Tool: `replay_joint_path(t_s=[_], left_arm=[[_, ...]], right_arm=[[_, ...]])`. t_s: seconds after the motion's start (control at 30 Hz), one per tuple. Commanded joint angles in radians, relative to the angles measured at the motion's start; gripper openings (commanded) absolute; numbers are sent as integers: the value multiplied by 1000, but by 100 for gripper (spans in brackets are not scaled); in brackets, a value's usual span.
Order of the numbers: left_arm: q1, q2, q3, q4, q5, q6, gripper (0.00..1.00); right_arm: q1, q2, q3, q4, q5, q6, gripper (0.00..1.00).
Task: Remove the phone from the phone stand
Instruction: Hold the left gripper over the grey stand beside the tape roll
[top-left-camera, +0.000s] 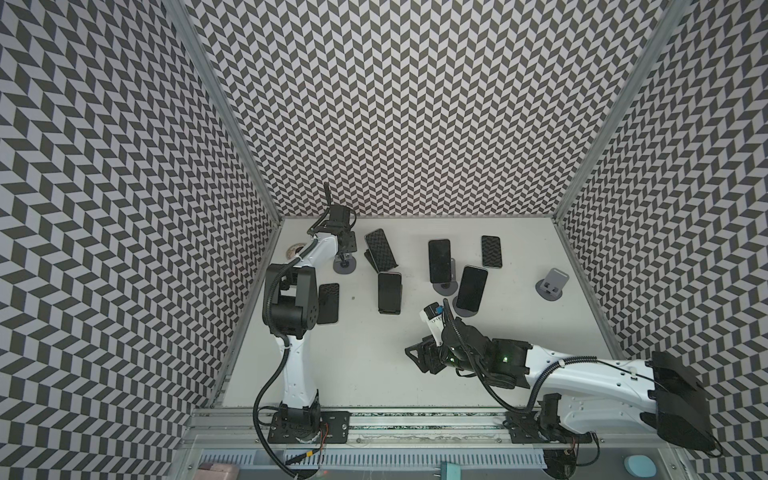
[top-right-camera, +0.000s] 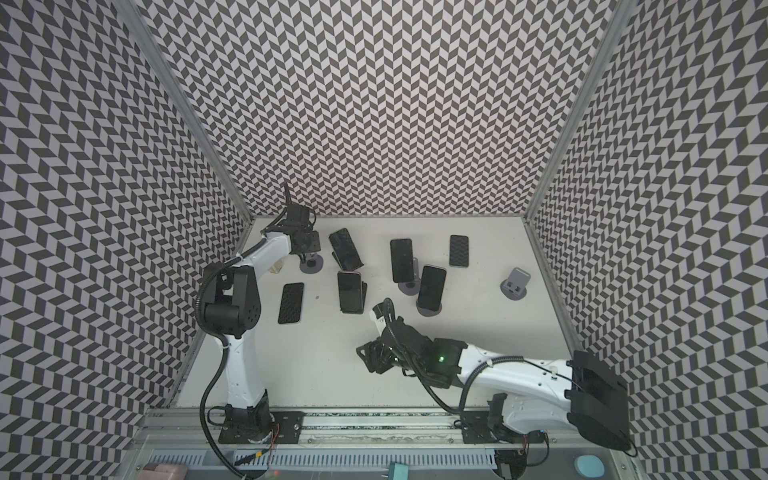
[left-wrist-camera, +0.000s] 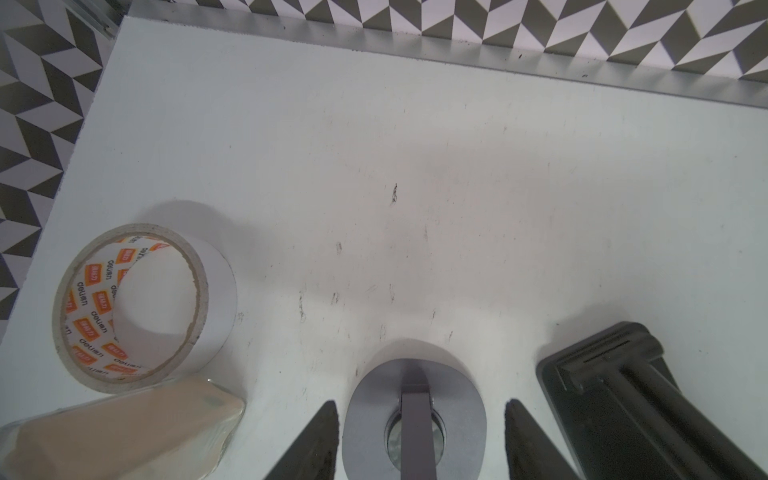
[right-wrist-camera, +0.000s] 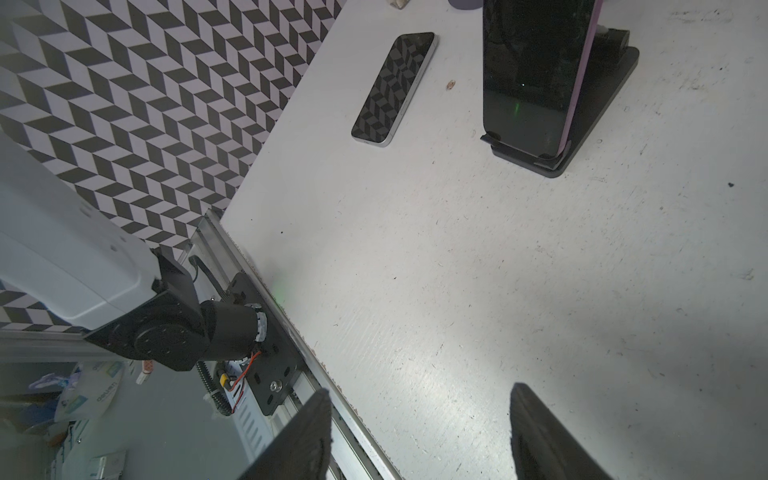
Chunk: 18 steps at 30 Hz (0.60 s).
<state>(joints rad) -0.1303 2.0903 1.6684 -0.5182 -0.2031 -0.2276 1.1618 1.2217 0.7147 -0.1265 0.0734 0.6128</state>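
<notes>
My left gripper (left-wrist-camera: 422, 402) straddles a smooth round grey stand (left-wrist-camera: 365, 415), jaws apart; right gripper (right-wrist-camera: 420, 387) gapes over scuffed white table (right-wrist-camera: 498, 270).

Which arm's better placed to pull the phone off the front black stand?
Right, probably: the right gripper is open, empty, facing the phone; the left gripper straddles an empty grey stand near the far wall.

tape roll (left-wrist-camera: 89, 307) core repeats a brand, apparently "deli"
</notes>
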Motion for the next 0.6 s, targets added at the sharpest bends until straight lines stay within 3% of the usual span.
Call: replay_joint_path(t_s=[0.0,0.13,0.33,0.57], left_arm=[[7,23,33,-20,2,13,56],[7,35,43,-30,-5,8,61],[6,34,59,-52,-18,1,78],[7,7,53,-51,-21,-4,82]], right_arm=[[-7,15,2,45,-12,-17,66],[-10,26,19,28,-21,-18,66],[-13,33,37,6,-28,-18,66],[-14,38,48,-7,-40,-14,66]])
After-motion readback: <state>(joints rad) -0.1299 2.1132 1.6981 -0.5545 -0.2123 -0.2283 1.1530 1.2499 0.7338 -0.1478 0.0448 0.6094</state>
